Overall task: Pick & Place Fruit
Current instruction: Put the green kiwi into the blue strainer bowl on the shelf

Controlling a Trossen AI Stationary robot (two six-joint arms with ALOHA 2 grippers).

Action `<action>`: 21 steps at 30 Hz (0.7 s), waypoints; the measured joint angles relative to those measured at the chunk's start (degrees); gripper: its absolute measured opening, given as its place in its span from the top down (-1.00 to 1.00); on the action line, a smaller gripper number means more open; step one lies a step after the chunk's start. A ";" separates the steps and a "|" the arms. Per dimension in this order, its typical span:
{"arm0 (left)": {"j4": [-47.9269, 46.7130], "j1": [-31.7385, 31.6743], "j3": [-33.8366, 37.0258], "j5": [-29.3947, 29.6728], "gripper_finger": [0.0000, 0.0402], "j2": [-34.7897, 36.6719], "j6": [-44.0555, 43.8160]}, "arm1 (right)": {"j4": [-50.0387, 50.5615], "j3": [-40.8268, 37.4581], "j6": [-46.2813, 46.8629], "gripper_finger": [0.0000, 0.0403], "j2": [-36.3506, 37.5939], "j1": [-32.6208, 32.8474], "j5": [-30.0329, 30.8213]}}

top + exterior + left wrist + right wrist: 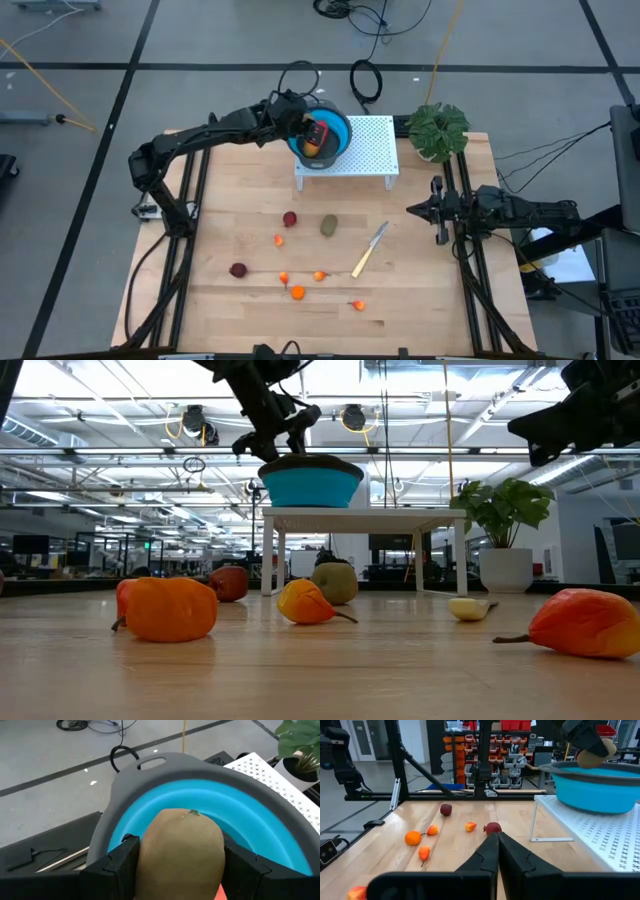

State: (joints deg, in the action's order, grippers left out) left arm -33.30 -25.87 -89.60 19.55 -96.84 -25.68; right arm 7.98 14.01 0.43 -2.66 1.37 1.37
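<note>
Left gripper (182, 862) is clamped on a brown fruit (182, 847), held directly above the blue bowl (335, 140) on the white stand (370, 150); clearance probably small. Release drops straight down. Right gripper (437, 210) waits closed at the table's right edge.

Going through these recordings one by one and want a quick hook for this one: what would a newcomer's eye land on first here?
First, the left pincer holding a brown-green oval fruit just over the blue bowl, which sits on a white perforated stand at the table's far side. Next, the small red and orange fruit scattered over the wooden table beside a yellow-handled knife. The right pincer waits shut near the right edge.
</note>
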 joint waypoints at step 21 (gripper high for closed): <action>-0.81 1.20 0.00 -2.04 -0.09 -1.36 0.26 | -0.02 -0.03 -0.23 1.00 0.01 -0.02 0.03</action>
State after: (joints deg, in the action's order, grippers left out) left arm -34.11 -24.67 -89.60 17.51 -98.19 -25.42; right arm 7.96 13.98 0.21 -2.65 1.34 1.40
